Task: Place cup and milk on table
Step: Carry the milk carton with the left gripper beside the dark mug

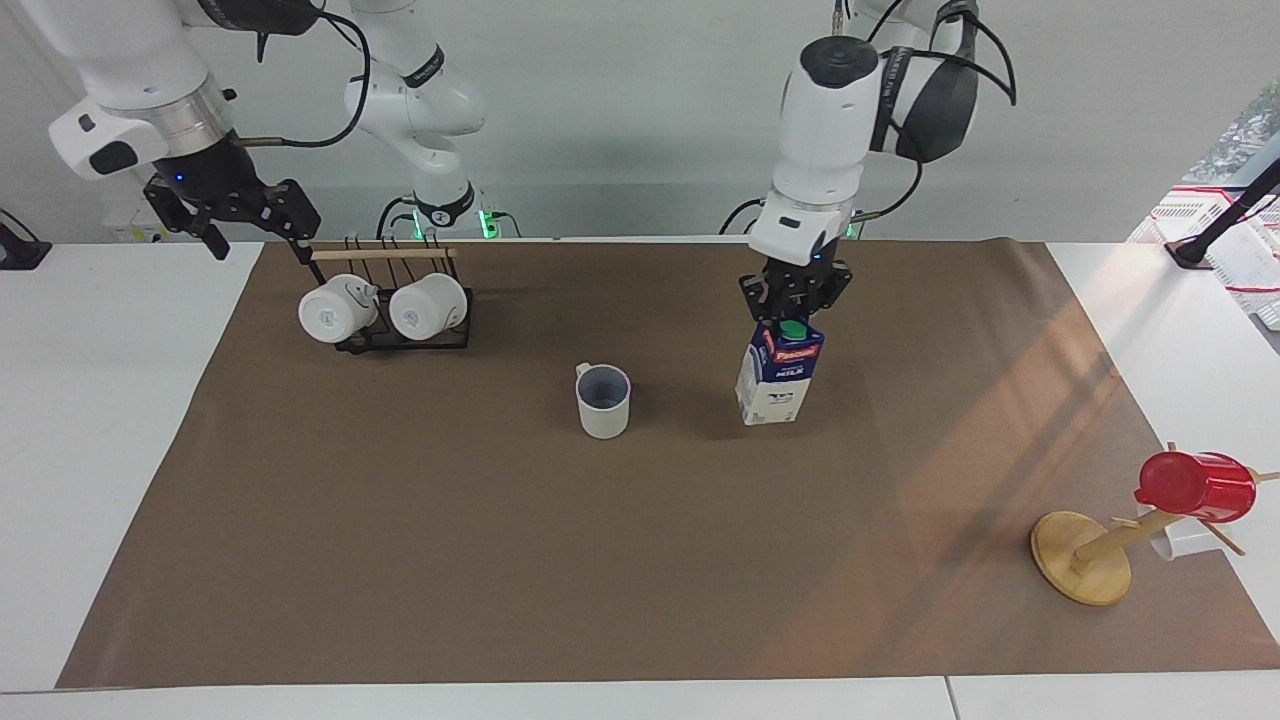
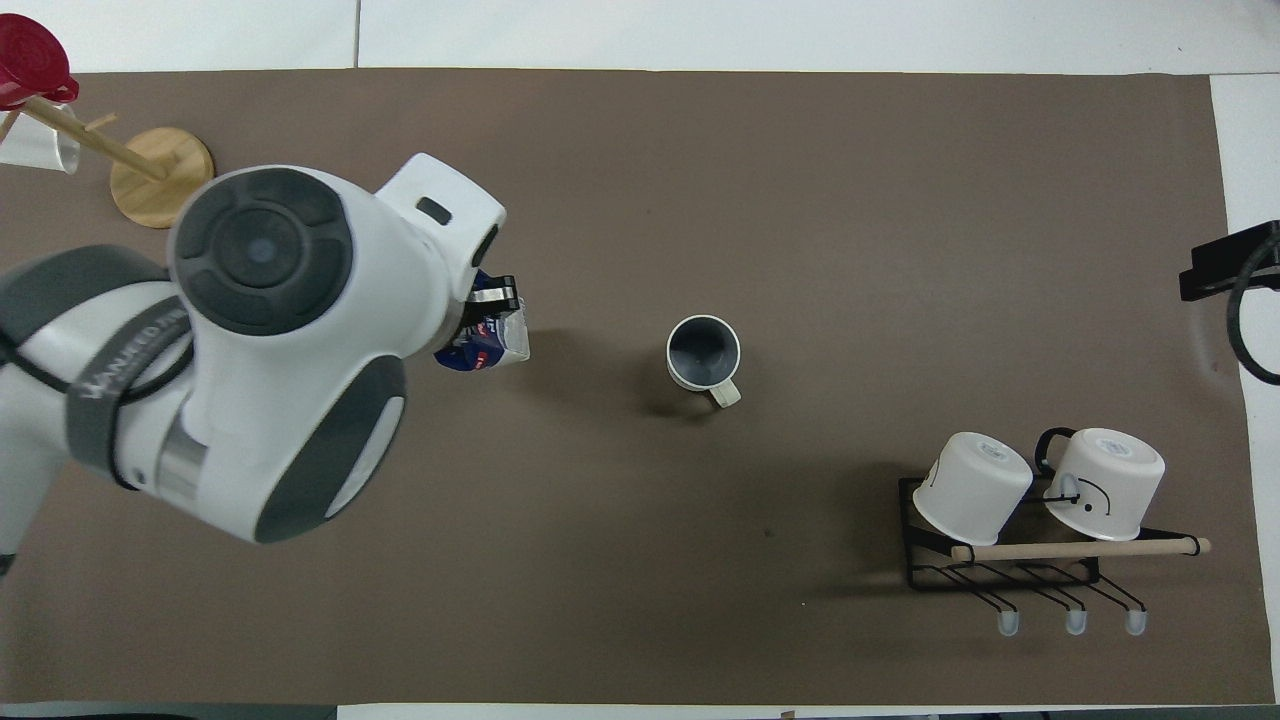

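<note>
1. Facing view: my left gripper pinches the gable top of the milk carton, which looks nearly upright, long axis vertical, green cap up; I judge its base several centimetres above the brown paper of the table, beside the cup, toward the left arm's end. The cup stands upright, mouth up. My right gripper, jaws spread and empty, waits raised by the black mug rack.

2. Overhead view: my left arm hides most of the milk carton. The cup points its handle toward the robots. Only the right gripper's edge shows.
</note>
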You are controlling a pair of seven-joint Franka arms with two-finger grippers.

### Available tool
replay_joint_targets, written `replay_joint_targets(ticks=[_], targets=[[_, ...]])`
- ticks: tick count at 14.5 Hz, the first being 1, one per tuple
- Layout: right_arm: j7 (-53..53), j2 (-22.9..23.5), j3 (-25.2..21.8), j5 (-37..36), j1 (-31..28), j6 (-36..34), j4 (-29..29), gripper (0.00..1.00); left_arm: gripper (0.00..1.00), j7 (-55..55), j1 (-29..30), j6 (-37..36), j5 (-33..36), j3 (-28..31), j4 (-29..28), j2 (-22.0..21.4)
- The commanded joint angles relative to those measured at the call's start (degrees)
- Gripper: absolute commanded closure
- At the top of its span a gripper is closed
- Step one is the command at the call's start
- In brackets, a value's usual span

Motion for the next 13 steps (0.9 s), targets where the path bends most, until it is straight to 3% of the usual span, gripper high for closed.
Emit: replay_joint_targets(ticks=[1,7,9,13], targets=[[-1.35,1.53,0.32,-0.64,0.11,-2.28,2.41,0.00,1.00,-5.73,-5.64,-0.78,2.29,1.02,6.53,5.95],[-1.35,2.93,1.03,0.24,0.38,-3.17,4.18,0.00,1.00,-8.29,-9.35,4.56,2.03,0.93,5.51,9.74],[-1.00,1.88,1.12,0.16,0.64,-1.50,1.90,0.00,1.00,-8.38,-9.62,7.91,2.03,0.93,2.43,9.05],[-0.91,0.74,1.12,0.16,1.08,-1.32,-0.22,0.00,1.00,-8.29,-10.59,7.40,2.03,0.93,0.58,8.08]])
